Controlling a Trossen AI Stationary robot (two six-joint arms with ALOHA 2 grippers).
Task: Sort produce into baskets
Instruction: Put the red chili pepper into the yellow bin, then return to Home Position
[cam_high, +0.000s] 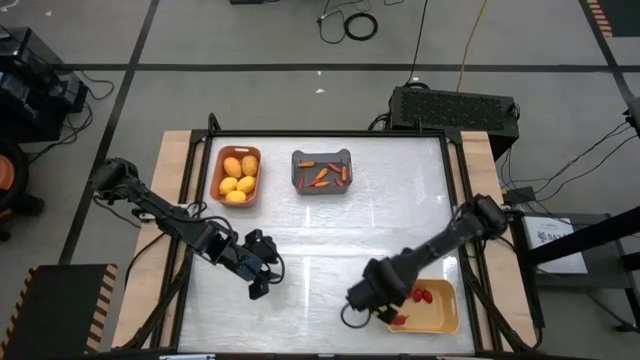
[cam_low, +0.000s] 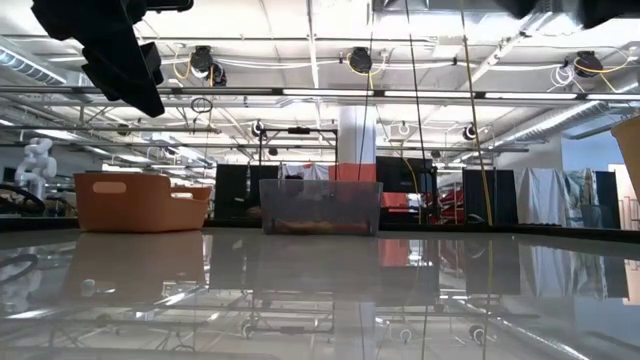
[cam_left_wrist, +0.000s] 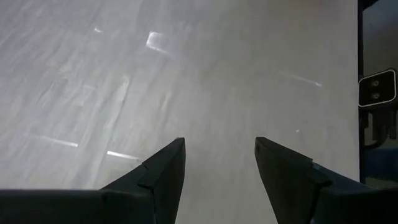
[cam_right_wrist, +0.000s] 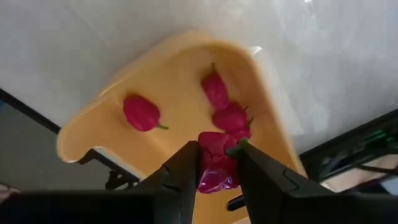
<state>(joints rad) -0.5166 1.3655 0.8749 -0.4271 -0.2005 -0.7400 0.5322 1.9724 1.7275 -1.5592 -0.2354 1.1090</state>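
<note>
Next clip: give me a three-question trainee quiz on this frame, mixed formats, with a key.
1. True or false: the left gripper holds a fruit.
2. The right gripper is over which bin? A) orange-brown bin B) dark grey bin C) pale yellow bin
3. Fill in: the right gripper is shut on a ___ pepper.

Key: 1 false, its fingers are open and hold nothing; 2 C; 3 red.
</note>
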